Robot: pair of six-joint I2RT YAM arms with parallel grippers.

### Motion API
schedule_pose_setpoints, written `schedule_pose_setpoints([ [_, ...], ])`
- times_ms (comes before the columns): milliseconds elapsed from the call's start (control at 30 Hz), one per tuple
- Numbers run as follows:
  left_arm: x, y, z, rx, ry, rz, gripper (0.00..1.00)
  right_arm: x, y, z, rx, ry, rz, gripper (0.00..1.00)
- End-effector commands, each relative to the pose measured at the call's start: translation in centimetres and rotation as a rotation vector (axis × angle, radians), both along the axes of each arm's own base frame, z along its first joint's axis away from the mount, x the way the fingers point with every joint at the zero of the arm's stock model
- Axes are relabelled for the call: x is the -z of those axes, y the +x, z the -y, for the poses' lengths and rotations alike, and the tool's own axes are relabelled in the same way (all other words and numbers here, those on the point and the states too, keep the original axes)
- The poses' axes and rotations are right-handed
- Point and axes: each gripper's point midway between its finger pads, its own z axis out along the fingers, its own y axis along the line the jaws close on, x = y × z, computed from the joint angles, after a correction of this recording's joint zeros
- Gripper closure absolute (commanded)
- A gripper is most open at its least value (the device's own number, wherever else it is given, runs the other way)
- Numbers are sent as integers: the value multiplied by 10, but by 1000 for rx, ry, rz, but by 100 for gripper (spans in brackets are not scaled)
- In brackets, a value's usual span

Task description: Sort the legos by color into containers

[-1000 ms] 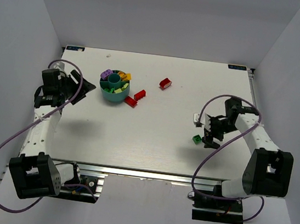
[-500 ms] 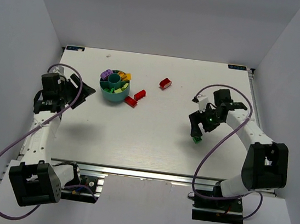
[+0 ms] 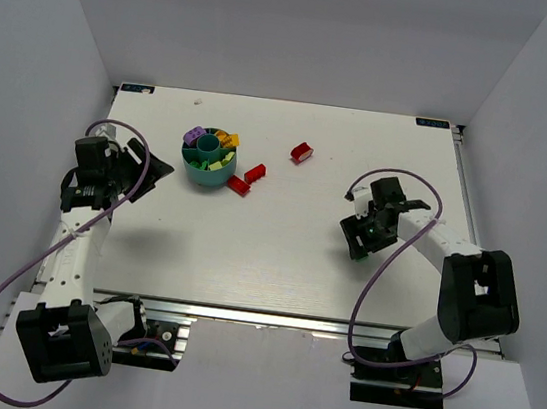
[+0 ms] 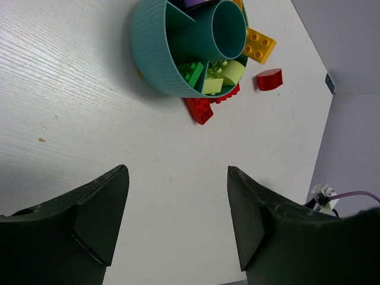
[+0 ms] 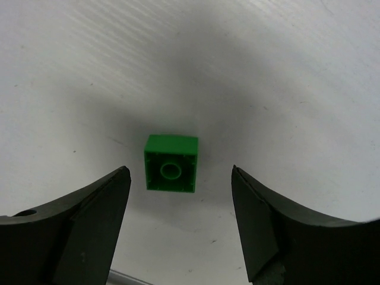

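Note:
The round teal cup [image 3: 208, 162] [image 4: 155, 56] with its containers stands at the table's back left, with green [image 4: 193, 72], yellow and purple legos inside. Two red legos [image 3: 247, 179] [image 4: 199, 110] lie against its right side. A third, rounded red one [image 3: 303, 152] [image 4: 269, 79] lies farther right. A yellow lego [image 4: 259, 45] shows at the cup's far rim. A green lego [image 5: 171, 163] lies hollow side up on the table. My right gripper [image 3: 358, 240] [image 5: 180, 172] hangs open over it, a finger on each side and neither touching it. My left gripper [image 3: 155, 166] [image 4: 177, 172] is open and empty, left of the cup.
The white table [image 3: 278, 246] is boxed in by pale walls at the left, back and right. A metal rail [image 3: 268, 320] runs along the near edge. Purple cables loop beside both arms.
My right gripper has swung left and down over the green lego, and its jaws have narrowed a little. The left arm has barely shifted.

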Motion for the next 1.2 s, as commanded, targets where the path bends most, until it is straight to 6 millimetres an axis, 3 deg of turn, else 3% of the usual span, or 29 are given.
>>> schedule_pose_setpoints([
  [0, -6, -4, 2, 1, 4, 23, 23, 10, 10, 4, 33, -29, 41, 27],
  [100, -7, -5, 3, 4, -1, 26, 24, 19, 8, 3, 23, -34, 32, 33],
  [267, -9, -6, 3, 5, 4, 27, 23, 23, 6, -2, -4, -17, 23, 56],
  [400, -11, -5, 2, 3, 7, 33, 23, 6, 14, -12, -61, 20, 81, 86],
  [433, -11, -5, 2, 2, 8, 33, 23, 0, 15, -20, -104, 55, 95, 98],
  [500, -11, -5, 2, 2, 8, 34, 23, -20, 17, -37, -194, 127, 134, 100],
  [700, -15, -4, 0, -4, 19, 46, 24, -128, 14, -139, -727, 500, 441, 100],
  [800, -15, -5, -1, -5, 25, 43, 23, -164, -1, -194, -969, 614, 613, 100],
  [867, -13, -6, -1, -8, 28, 38, 23, -193, 8, -229, -1060, 647, 787, 100],
  [900, -13, -8, -1, -8, 30, 37, 23, -186, 4, -253, -1102, 670, 779, 100],
  [933, -13, -9, -2, -10, 33, 37, 23, -198, 18, -271, -1091, 663, 861, 100],
  [967, -11, -9, -2, -13, 36, 32, 23, -222, 29, -290, -1076, 676, 927, 100],
  [1000, -11, -11, -2, -14, 38, 29, 23, -207, 32, -315, -1068, 691, 893, 100],
  [1067, -9, -13, -5, -29, 53, 24, 23, -226, 53, -343, -976, 718, 967, 100],
  [1100, -7, -16, -7, -39, 61, 9, 23, -227, 61, -367, -964, 733, 989, 100],
  [1167, -7, -20, -17, -87, 100, -1, 24, -234, 76, -389, -918, 742, 1035, 100],
])
